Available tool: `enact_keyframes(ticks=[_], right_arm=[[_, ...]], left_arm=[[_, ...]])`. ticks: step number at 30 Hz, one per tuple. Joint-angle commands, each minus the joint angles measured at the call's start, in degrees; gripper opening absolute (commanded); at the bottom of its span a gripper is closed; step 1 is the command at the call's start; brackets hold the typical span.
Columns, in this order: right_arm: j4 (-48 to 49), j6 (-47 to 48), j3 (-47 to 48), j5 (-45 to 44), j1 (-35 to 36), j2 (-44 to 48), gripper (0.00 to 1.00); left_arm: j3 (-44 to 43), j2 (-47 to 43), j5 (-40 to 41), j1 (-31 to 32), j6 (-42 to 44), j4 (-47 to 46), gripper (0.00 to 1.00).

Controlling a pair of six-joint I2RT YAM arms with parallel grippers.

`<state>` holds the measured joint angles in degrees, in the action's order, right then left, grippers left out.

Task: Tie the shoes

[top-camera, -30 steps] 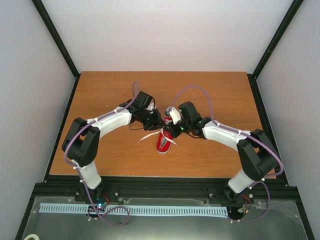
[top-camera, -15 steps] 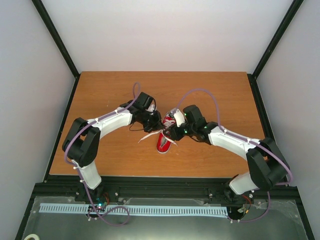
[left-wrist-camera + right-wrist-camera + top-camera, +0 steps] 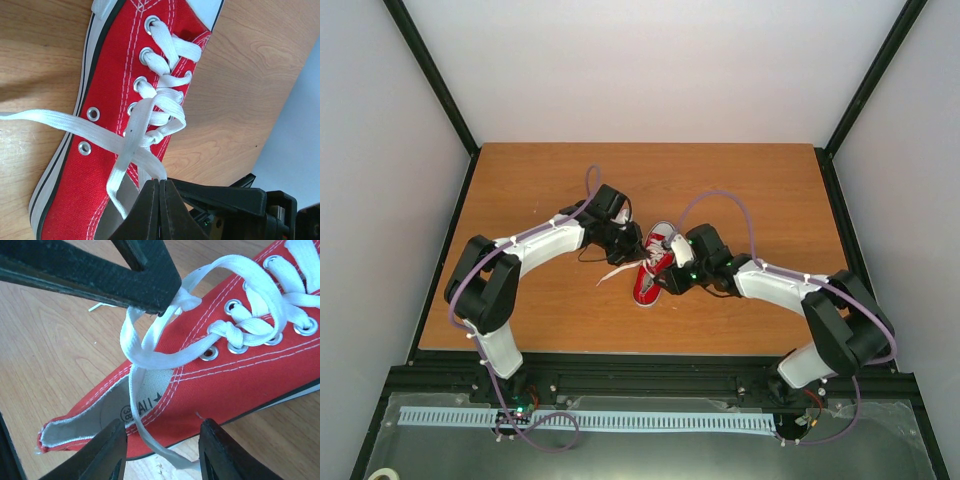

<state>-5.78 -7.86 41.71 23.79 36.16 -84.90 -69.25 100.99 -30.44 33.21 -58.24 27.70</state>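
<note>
The small red sneaker (image 3: 648, 281) lies on the wooden table (image 3: 540, 180) between my two grippers. My left gripper (image 3: 632, 243) is shut on a loop of white lace (image 3: 150, 161) just above the shoe's opening; its fingertips (image 3: 160, 189) are pressed together. The red canvas and laced eyelets (image 3: 120, 85) fill the left wrist view. My right gripper (image 3: 162, 452) is open, its fingers (image 3: 107, 452) at the side of the shoe (image 3: 240, 375) by its opening. A loose lace end (image 3: 142, 432) hangs between them. The left fingers (image 3: 100, 270) holding the loop show at the top.
A free lace end (image 3: 615, 275) trails left of the shoe on the table. Black frame posts (image 3: 430, 70) and white walls enclose the table. The arms' bases stand at the near edge (image 3: 640, 370).
My right arm has swung in and its gripper has moved down toward the near side of the shoe. My left gripper has stayed put, holding the lace.
</note>
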Motion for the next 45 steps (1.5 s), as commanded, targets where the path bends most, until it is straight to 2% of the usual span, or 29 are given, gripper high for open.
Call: enact_keyframes(ticks=[1, 4, 6, 9, 10, 18, 24, 29, 37, 41, 45], right_arm=[[1.54, 0.86, 2.0, 0.69, 0.38, -1.59, 0.4], [1.59, 0.83, 2.38, 1.42, 0.57, -2.24, 0.38], [1.55, 0.83, 2.47, 1.23, 0.7, -2.53, 0.28], [1.62, 0.23, 2.45, 0.68, 0.76, -2.24, 0.05], [1.57, -0.17, 2.37, 0.23, 0.75, -1.78, 0.03], [-2.79, -3.12, -1.17, -6.69, 0.67, 3.47, 0.03], [-6.32, -5.19, -3.86, -10.56, -0.66, 3.92, 0.03], [-6.62, -7.69, -3.77, -10.22, -3.45, 4.95, 0.03], [-3.97, -8.82, -0.18, -6.39, -3.91, 3.81, 0.03], [-0.58, -8.94, 1.76, -2.19, -3.84, 1.45, 0.03], [-0.22, -7.91, 3.47, -1.44, -3.65, -1.47, 0.03]], left_arm=[[-0.71, -0.79, -0.32, 0.19, 1.26, 1.56, 0.01], [-0.58, -0.83, -0.26, 0.19, 1.25, 1.48, 0.01], [-0.49, -0.96, -0.25, 0.18, 1.26, 1.48, 0.01], [-0.28, -1.17, -0.08, 0.19, 1.58, 1.48, 0.01], [-0.13, -1.36, 0.06, 0.19, 1.72, 1.41, 0.01], [2.08, -2.91, 0.06, 0.19, 3.28, 0.56, 0.01], [4.08, -4.64, -0.48, 0.19, 5.99, -1.75, 0.01], [5.92, -5.04, -2.75, 0.19, 8.64, -3.05, 0.01], [8.84, -6.65, 0.0, 0.19, 20.3, 3.02, 0.01], [10.45, -6.85, -0.75, 0.18, 22.93, 4.68, 0.09], [10.74, -9.93, 3.59, 0.18, 25.08, 7.76, 0.29]])
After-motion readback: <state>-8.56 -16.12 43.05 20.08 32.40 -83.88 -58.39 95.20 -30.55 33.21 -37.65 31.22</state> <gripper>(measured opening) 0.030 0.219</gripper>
